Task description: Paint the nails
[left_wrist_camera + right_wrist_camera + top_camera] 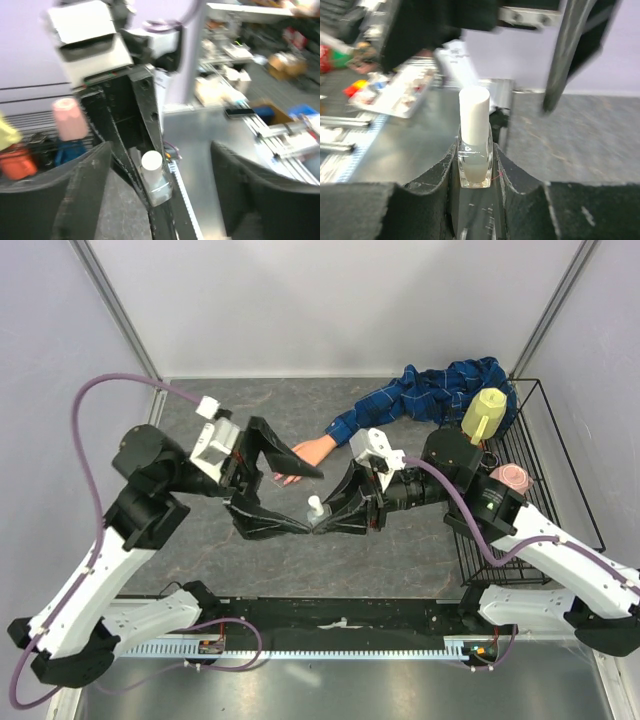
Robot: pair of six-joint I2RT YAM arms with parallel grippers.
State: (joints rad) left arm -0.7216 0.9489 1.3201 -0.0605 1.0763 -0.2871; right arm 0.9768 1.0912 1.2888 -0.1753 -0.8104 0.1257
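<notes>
The job is under way but still early. The right gripper (330, 521) is clamped on the glass base of a small clear bottle (474, 150) just below the centre of the top view, holding it upright with its white cap (473, 112) on. The left gripper (314, 500) stands wide, one finger on either side of the cap and touching nothing. This looks like the unscrewing step, with the cap not yet off and no brush out.

The mannequin hand (308, 450) lies palm-down on the grey table (200, 570), a little above the centre of the top view. It comes out of a blue plaid sleeve (430, 395) that runs to the upper right. Its nails (287, 478) sit at the fingertips, which point to the lower left, close by the upper finger of the left gripper. They are too small in this view to say for sure, but no polish shows on them. Opening the bottle, loading the brush and coating every nail are probably all left to do.
</notes>
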